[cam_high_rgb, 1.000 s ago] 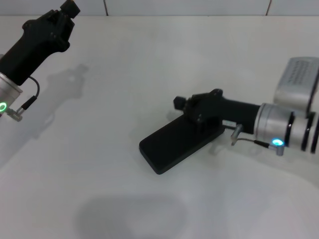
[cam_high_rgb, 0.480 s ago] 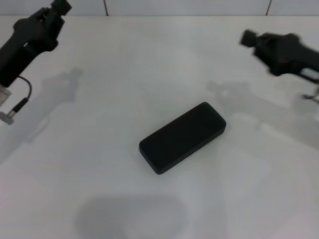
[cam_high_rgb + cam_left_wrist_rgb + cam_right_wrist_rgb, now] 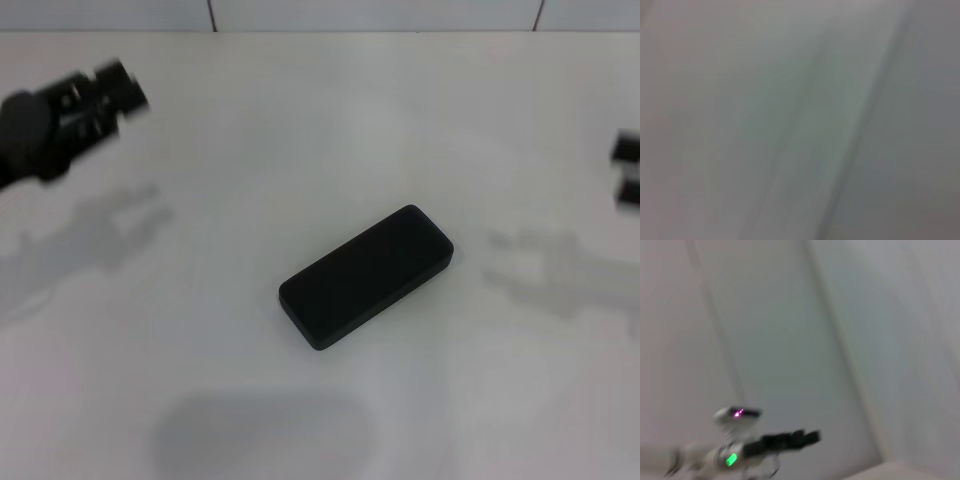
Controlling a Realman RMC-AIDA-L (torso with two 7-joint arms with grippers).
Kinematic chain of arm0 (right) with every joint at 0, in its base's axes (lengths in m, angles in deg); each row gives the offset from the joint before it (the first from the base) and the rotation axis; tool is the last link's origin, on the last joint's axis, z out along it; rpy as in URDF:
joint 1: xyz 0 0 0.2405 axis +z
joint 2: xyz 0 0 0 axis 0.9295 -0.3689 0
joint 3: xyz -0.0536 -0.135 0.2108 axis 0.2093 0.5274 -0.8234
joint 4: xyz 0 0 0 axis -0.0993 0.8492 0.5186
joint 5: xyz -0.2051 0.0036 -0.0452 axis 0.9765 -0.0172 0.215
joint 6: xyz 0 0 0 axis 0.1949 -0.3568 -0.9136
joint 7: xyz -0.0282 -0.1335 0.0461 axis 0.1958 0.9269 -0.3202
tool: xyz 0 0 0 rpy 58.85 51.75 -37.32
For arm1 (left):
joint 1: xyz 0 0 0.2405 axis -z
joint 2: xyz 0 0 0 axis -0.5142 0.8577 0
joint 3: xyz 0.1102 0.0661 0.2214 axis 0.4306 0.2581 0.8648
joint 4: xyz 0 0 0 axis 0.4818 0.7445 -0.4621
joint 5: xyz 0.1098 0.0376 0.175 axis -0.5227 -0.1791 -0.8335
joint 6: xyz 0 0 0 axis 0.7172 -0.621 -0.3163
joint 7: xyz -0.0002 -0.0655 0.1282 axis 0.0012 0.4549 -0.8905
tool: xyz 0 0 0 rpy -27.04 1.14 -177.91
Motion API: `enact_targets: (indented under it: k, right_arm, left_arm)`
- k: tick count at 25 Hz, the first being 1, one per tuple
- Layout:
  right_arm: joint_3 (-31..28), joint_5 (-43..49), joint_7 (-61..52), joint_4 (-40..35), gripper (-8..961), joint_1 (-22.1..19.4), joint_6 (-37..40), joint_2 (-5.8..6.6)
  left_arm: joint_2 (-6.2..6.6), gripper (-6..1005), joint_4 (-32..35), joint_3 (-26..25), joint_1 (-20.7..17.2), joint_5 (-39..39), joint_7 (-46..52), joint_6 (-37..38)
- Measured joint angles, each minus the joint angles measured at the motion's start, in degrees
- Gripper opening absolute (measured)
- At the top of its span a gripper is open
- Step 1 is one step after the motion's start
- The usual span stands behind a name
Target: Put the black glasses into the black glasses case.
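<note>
Mid-table (image 3: 300, 130): black glasses case (image 3: 365, 276) shut, alone. Left gripper (image 3: 120, 90), right gripper (image 3: 628, 170) at side edges; finger state unclear.

A white table (image 3: 300, 120) carries one thing — the black glasses case (image 3: 365, 275) (shut, lying flat).

The black glasses case (image 3: 366, 276) lies closed and flat on the white bench (image 3: 300, 140), set diagonally near the middle. The left pincer (image 3: 118, 88) hangs above the bench at far left, well apart from the case. The right pincer (image 3: 628, 170) shows only partly at the right edge, also well apart. Both cast shadows on the bench.
</note>
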Motion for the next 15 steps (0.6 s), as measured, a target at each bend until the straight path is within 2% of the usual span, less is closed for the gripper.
enact_targets:
  k: [2, 4, 6, 9, 12, 15]
  right_arm:
    - [-1.9, 6.1, 0.2, -0.1, 468, -0.1, 3.6, 0.75]
    - [-5.9, 12.9, 0.8, -0.3, 516, -0.4, 6.9, 0.43]
    - [-10.9, 18.9, 2.4, -0.6, 565, -1.0, 9.6, -0.77]
    - [-16.9, 27.2, 3.9, -2.4, 638, -1.8, 11.1, -3.41]
    - [-21.6, 34.2, 3.9, -4.0, 703, -1.9, 10.9, -5.74]
    - [-25.3, 38.9, 3.7, -4.9, 765, -1.6, 10.8, -7.34]
  left_arm:
    - [0.66, 384, 2.4, 0.0, -0.6, -3.6, 0.0, 4.9]
    - [0.96, 432, 4.5, 0.0, -0.8, -7.0, 0.2, 8.5]
    - [0.88, 480, 5.6, 0.0, -0.8, -10.2, 0.7, 9.4]
    - [0.44, 551, 5.7, 0.0, 0.0, -15.0, 0.8, 9.4]
    - [-0.13, 667, 5.5, 0.0, 1.3, -18.2, 0.6, 9.4]
    - [-0.66, 783, 5.4, 0.0, 2.2, -20.1, 0.5, 9.3]
